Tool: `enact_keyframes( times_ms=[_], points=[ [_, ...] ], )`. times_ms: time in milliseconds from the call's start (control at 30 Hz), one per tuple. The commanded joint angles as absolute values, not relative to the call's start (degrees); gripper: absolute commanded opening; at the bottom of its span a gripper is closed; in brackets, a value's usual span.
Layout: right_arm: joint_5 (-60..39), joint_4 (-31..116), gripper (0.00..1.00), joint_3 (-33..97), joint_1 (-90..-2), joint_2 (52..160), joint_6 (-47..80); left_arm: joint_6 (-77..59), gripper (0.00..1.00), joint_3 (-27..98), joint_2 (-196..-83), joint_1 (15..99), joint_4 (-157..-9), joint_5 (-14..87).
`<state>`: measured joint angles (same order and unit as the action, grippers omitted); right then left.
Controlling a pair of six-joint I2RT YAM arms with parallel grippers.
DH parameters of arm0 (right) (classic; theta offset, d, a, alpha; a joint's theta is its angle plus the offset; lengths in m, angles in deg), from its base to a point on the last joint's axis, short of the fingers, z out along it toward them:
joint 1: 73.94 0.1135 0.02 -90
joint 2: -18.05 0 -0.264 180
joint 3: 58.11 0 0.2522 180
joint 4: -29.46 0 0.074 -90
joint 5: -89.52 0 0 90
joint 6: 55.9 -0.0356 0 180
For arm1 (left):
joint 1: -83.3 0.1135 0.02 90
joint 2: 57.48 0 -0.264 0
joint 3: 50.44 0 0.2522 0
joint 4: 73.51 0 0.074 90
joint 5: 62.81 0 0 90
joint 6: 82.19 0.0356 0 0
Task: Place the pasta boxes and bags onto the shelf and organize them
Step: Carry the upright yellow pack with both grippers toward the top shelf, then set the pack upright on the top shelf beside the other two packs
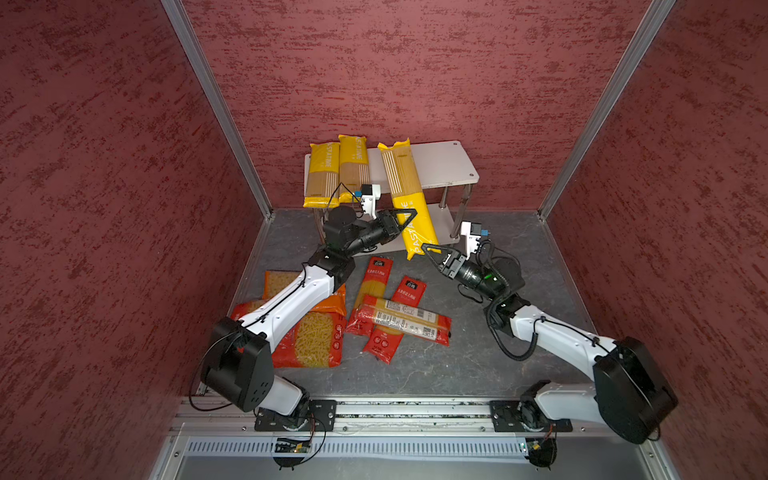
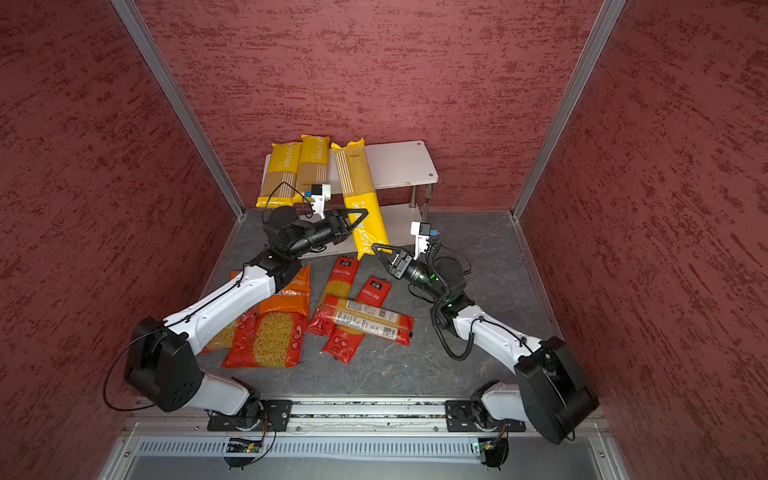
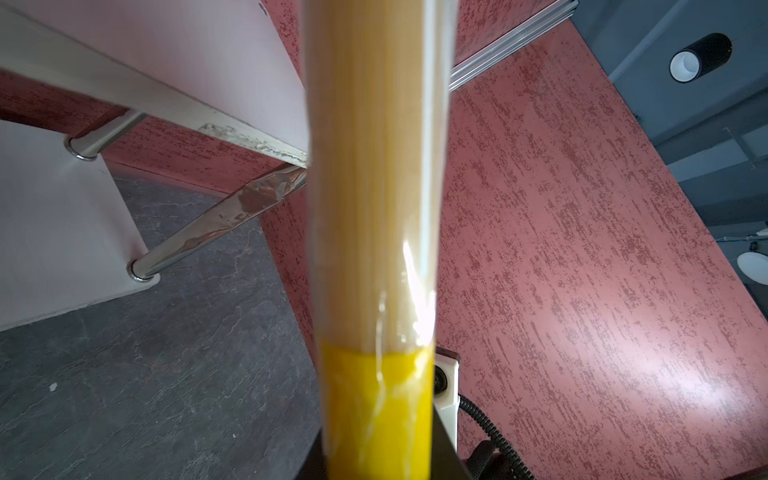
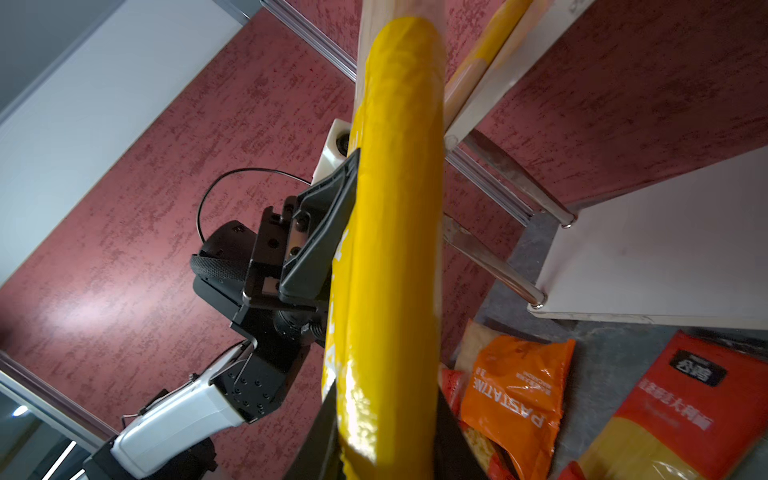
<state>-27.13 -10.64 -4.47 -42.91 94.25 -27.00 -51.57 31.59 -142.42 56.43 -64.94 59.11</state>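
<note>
Against the back wall, the shelf (image 1: 457, 182) holds two yellow packs (image 1: 322, 174) flat on the left of its top board (image 1: 440, 160), while the red and orange bags (image 1: 395, 309) lie on the floor (image 1: 498, 332) unsorted. A third yellow pack (image 1: 409, 195) slants with its upper half across the board's front edge. The left gripper (image 1: 411, 214) pinches its middle and the right gripper (image 1: 428, 248) clamps its lower end, probably sharing the long load so it can be laid beside the others

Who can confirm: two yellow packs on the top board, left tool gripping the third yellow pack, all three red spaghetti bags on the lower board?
Wrong on the red spaghetti bags: both top views show all three on the table in front of the shelf, not on its lower board. Rest holds.
</note>
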Motion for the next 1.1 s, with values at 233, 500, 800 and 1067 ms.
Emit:
enact_keyframes(
  times_ms=[233,500,800,1067],
  points=[
    [-19.8,-23.7,0.03,-2.5,-42.5,96.9,-36.5,-55.5,0.45,34.1,-143.5,57.5,-57.6,60.4],
    [-15.1,-20.7,0.0,2.7,-42.5,99.6,-37.2,-56.1,0.62,28.2,-140.3,58.1,-57.1,59.0],
    [-12.6,-17.2,0.0,10.8,-42.3,105.5,-36.8,-56.2,0.65,21.6,-135.3,59.4,-57.4,58.4],
    [-10.3,-13.9,0.02,16.4,-41.2,109.6,-35.9,-50.7,0.66,11.9,-123.5,58.6,-66.6,54.1]
  ],
)
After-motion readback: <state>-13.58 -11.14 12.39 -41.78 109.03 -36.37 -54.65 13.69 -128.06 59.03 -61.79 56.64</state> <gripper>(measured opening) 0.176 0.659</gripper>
